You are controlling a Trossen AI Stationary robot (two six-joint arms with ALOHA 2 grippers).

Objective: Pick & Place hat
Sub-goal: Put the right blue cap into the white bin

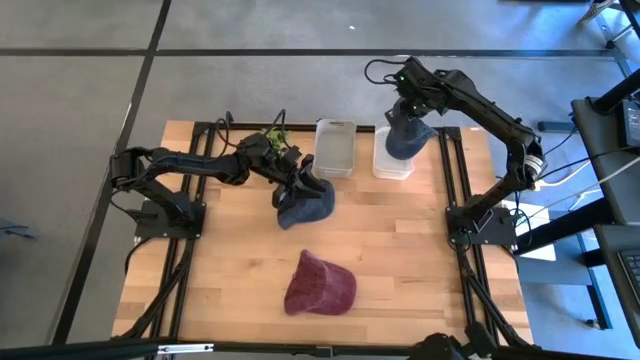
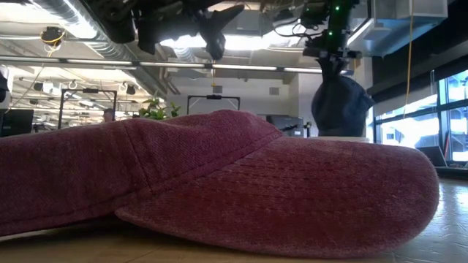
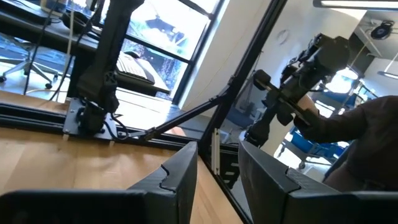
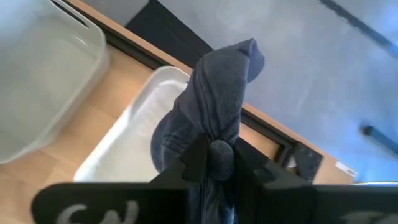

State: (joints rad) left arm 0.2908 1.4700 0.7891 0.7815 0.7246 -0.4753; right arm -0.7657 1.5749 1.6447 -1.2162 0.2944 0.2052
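Observation:
A maroon hat (image 1: 320,283) lies on the table near the front edge and fills the low view (image 2: 219,183). A dark blue hat (image 1: 308,210) lies on the table at mid-table. My left gripper (image 1: 312,186) is held level, high above it, open, with nothing between its fingers in the left wrist view (image 3: 217,180). My right gripper (image 1: 408,108) is shut on a second dark blue hat (image 1: 408,138), held above a clear bin (image 1: 380,165) at the far edge. My right gripper pinches a bunched fold of the dark blue hat's cloth (image 4: 214,134) between its two fingers, from above and pointing down. The hat hangs below the fingers (image 2: 342,102), crumpled, over the bin (image 4: 134,124); whether its lower end touches the bin I cannot tell.
A second clear bin (image 1: 335,148) stands left of the first at the far edge. Black frame rails run along the table's left and right sides (image 1: 450,190). Bare wood lies between the mid-table hat and the maroon hat.

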